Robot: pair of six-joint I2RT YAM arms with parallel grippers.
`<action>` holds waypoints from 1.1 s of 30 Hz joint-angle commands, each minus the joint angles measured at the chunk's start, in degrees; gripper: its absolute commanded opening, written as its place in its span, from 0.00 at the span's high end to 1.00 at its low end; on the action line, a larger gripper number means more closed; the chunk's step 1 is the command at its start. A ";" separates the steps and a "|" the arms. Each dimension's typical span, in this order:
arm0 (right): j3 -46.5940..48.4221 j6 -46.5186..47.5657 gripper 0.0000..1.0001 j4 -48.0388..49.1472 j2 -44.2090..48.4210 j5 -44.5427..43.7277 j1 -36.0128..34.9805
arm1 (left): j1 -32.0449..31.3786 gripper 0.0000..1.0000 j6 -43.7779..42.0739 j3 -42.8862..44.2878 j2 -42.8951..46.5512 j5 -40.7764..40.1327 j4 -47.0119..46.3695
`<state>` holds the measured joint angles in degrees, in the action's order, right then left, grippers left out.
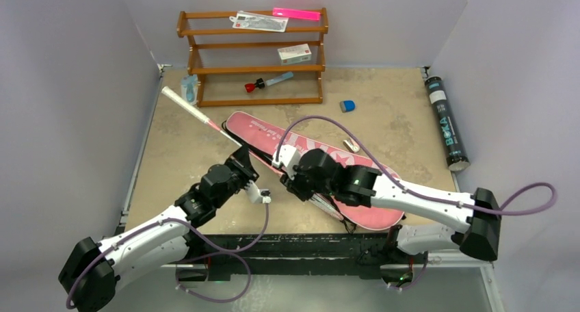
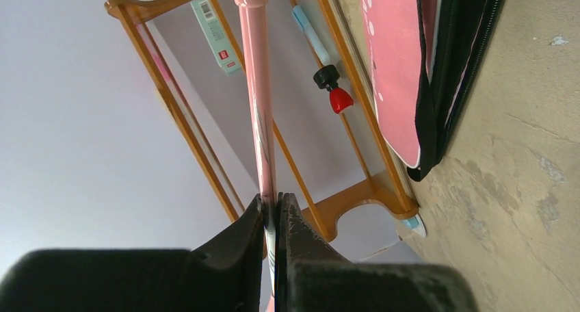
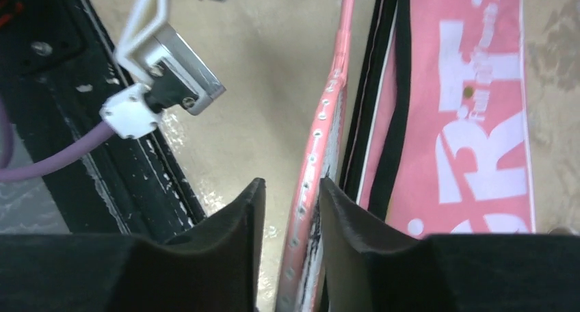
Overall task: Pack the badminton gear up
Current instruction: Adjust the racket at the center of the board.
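A long pink bag (image 1: pixel 321 163) lettered SPORT lies slantwise mid-table. A pink-framed racket is held up over its near edge, the white handle (image 1: pixel 183 104) pointing far left. My left gripper (image 1: pixel 241 160) is shut on the racket's pink shaft (image 2: pixel 256 86), pinched between both fingertips (image 2: pixel 275 201). My right gripper (image 1: pixel 293 180) hovers over the bag's near edge, open. Its jaws (image 3: pixel 291 183) straddle the racket's pink frame (image 3: pixel 321 134), which touches the right finger and leaves a gap at the left one. The frame runs along the bag's black zip edge (image 3: pixel 383 120). A black BOKA tube (image 1: pixel 446 124) lies at the right wall.
A brown wooden rack (image 1: pixel 253 69) stands at the back with a small white box (image 1: pixel 294 53), a red-capped item (image 1: pixel 256 86) and flat packets on it. A small blue object (image 1: pixel 347 106) and a small white one (image 1: pixel 351 145) lie beyond the bag. The left arm's cable plug (image 3: pixel 164 86) hangs near my right jaws.
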<state>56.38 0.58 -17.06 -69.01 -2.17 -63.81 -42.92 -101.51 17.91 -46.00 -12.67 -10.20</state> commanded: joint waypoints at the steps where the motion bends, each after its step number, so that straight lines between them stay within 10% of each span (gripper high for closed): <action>1: 0.13 -1.67 0.74 -2.42 -3.35 -15.10 -4.00 | -0.35 1.00 0.48 -0.57 2.56 2.10 -2.77; 6: -0.41 -3.08 1.00 -0.06 -1.55 -18.05 -4.57 | -0.37 0.84 1.94 -0.78 5.20 4.28 -0.09; 15: 1.78 -4.00 1.00 -1.03 -1.06 -20.49 -4.56 | -1.26 0.32 26.61 12.29 8.90 13.28 26.96; 18: 1.23 -4.64 1.00 -0.21 -0.09 -20.55 -4.50 | -1.38 0.25 44.93 18.35 8.53 16.40 32.64; 30: 1.82 -6.29 1.00 1.42 -0.99 -20.50 -4.52 | -1.38 0.17 116.62 44.68 -0.61 -11.92 46.60; 33: 1.63 -6.22 1.00 1.85 -1.17 -20.16 -4.49 | -1.38 0.23 148.50 46.62 0.01 -25.87 57.58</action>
<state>55.92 -4.60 -19.25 -70.54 -20.23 -68.20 -44.29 2.87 60.80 -46.59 -21.28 32.38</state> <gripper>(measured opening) 0.079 0.827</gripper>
